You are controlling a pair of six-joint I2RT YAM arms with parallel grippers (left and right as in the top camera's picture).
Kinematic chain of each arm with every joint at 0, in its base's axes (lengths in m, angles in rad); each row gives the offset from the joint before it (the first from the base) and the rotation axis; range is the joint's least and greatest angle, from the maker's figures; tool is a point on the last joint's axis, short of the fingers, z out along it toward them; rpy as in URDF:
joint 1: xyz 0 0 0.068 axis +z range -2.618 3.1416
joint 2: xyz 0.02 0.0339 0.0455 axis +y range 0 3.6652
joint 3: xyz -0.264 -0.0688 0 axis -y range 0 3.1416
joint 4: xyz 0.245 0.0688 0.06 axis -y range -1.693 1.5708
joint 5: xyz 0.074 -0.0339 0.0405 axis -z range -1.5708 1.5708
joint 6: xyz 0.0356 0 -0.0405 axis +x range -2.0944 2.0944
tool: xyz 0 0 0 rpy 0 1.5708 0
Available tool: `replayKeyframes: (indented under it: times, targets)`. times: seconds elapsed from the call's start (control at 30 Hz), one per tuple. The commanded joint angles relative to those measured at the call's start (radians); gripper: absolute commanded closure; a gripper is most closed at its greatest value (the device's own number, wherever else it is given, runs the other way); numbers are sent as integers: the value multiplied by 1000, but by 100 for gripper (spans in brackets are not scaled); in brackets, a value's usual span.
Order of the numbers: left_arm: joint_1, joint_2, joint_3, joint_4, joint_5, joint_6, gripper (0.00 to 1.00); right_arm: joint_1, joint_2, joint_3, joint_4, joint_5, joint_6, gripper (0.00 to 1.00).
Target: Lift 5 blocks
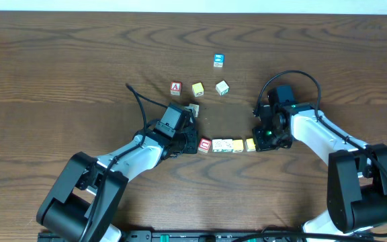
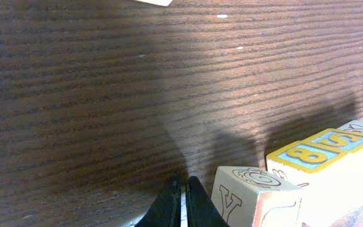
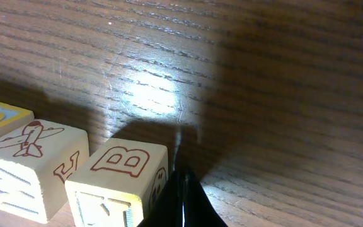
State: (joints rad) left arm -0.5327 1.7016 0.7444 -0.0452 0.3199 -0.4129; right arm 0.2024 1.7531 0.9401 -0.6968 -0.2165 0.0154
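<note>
We've got the wooden desk (image 1: 59, 60) filling the view, with the left arm (image 1: 123, 161) and right arm (image 1: 328, 134) reaching in from 6 o'clock. Between them the five blocks (image 1: 227, 144) line up nearly edge to edge, running 9 to 3 o'clock, red one at the 9 o'clock end. The left fingers (image 2: 176, 202) are pressed together on nothing, just beside that end. The right fingers (image 3: 181, 202) are likewise pressed together, at the 3 o'clock end. At the row's 12 o'clock sit an A cube (image 1: 175, 87), a yellow cube (image 1: 197, 89), a white cube (image 1: 222, 87) and a blue cube (image 1: 218, 60).
</note>
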Motion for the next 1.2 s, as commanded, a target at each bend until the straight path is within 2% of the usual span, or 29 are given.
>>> replayKeyframes:
  times: [0.0, 0.67, 1.17]
  targets:
    - [-2, 42, -41, -48, 9, -12, 93, 9, 8, -26, -1, -14, 12, 99]
    - [-2, 42, -41, -49, 50, -165, 93, 9, 8, -26, 2, -80, -6, 99]
    - [-3, 42, -41, -47, 82, -185, 93, 9, 8, -26, 6, -81, -5, 99]
